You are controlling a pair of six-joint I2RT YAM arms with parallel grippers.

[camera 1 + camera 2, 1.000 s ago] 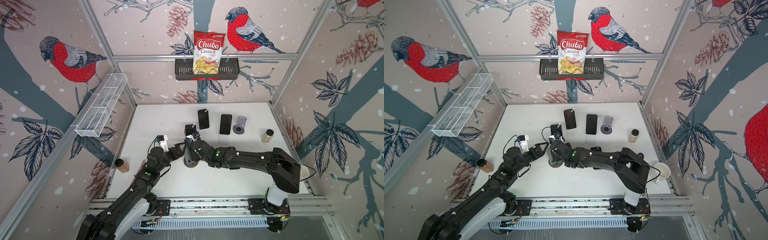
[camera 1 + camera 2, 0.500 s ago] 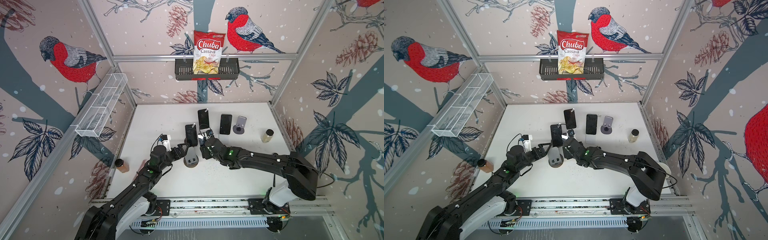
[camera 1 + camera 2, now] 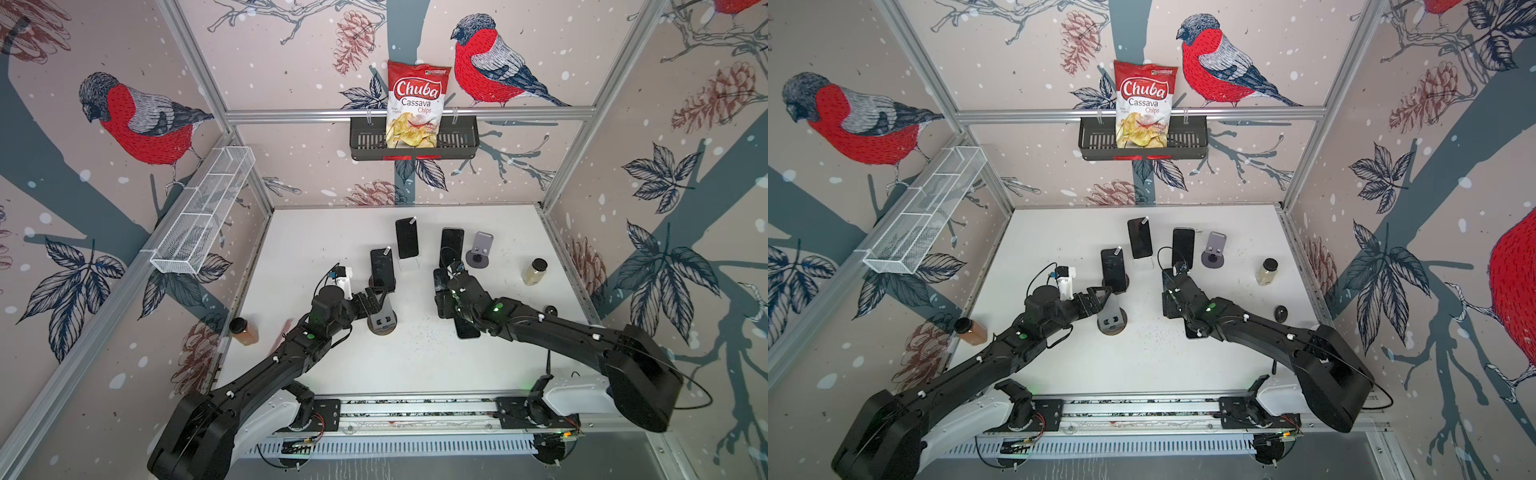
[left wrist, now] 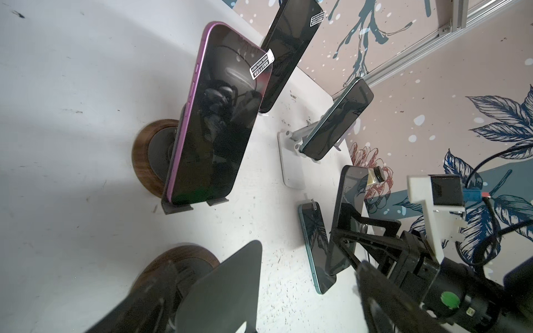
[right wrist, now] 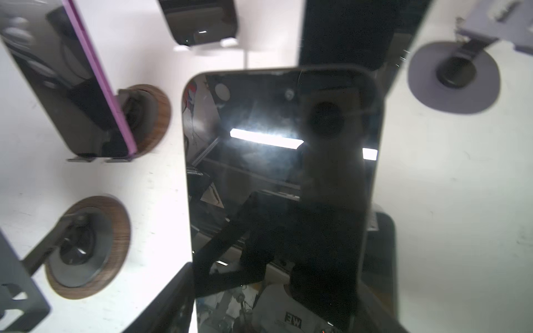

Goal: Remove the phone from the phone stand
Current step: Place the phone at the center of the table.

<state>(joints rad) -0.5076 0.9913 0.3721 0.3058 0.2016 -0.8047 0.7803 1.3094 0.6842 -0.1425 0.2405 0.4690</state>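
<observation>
Jaws spread wide, my left gripper hangs beside the bare grey phone stand with round wooden base; beyond, my right gripper clamps the glossy black phone upright, clear of that stand, beside a flat-lying teal phone.

Right arm swung right, carrying phone away from stand.

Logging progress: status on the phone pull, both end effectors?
Left end effector open beside empty stand. Right end effector shut on phone, held clear of stand. Teal phone lying flat just below it; mind set-down.
</observation>
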